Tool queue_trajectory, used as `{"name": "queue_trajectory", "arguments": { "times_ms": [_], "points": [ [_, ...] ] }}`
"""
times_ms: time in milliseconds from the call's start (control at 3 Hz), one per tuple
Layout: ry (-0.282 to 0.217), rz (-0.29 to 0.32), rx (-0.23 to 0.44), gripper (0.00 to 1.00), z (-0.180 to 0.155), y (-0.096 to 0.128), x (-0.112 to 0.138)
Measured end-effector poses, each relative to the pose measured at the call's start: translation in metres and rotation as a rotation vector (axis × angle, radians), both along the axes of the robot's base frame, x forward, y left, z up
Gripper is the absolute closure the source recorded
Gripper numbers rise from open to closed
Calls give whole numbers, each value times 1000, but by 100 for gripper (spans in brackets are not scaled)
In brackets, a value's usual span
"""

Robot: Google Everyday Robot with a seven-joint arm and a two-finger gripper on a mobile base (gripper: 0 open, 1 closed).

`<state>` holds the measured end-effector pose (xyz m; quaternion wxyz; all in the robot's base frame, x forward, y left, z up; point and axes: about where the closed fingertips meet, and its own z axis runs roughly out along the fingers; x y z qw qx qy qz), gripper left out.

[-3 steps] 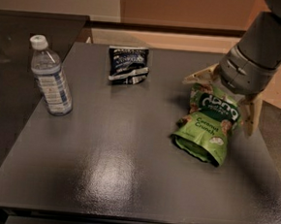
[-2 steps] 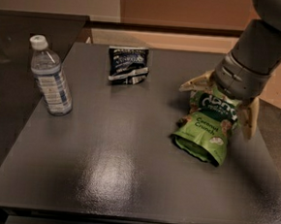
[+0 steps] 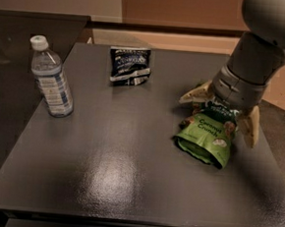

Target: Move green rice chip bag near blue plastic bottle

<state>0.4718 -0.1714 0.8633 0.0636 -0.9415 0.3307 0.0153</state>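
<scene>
Gripper (image 3: 223,111) low over the right edge of the surface (image 3: 118,168), jaws spread wide, 1 pale fingertip (image 3: 196,94) on each side of the upper end of the green rice chip bag (image 3: 207,136). Not closed on anything yet; straddling the pouch, apparently lined up for a pinch across its top. Sensible for a crinkly pouch lying flat: easier to catch by a narrow end than by the broad printed face.

Lying flat near the right edge, about midway between far and near right corners, printed face up, logo end between the jaws: the same green bag. Upright near the left edge, toward the far left corner: blue plastic bottle (image 3: 50,78), white cap on, well apart from the bag, nearly the whole width of the surface between. Standing tall and narrow, so likely to tip if nudged; better to set the bag just beside than against it.

Propped near the far edge, between the 2 and apart from both: small navy snack bag (image 3: 130,65). No part in the task; off the straight line from bag to bottle, so probably no obstacle to a carry toward the left.

Count: 1 green bag, 1 bottle, 1 navy bag, so 3 loose things on 1 surface; 1 gripper with 2 fingers.
</scene>
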Motion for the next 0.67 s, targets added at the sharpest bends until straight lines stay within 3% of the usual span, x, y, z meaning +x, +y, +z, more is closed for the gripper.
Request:
{"name": "queue_trajectory", "arguments": {
  "times_ms": [667],
  "points": [
    [23,14,-63,41,-11,-1,-9]
  ]
}}
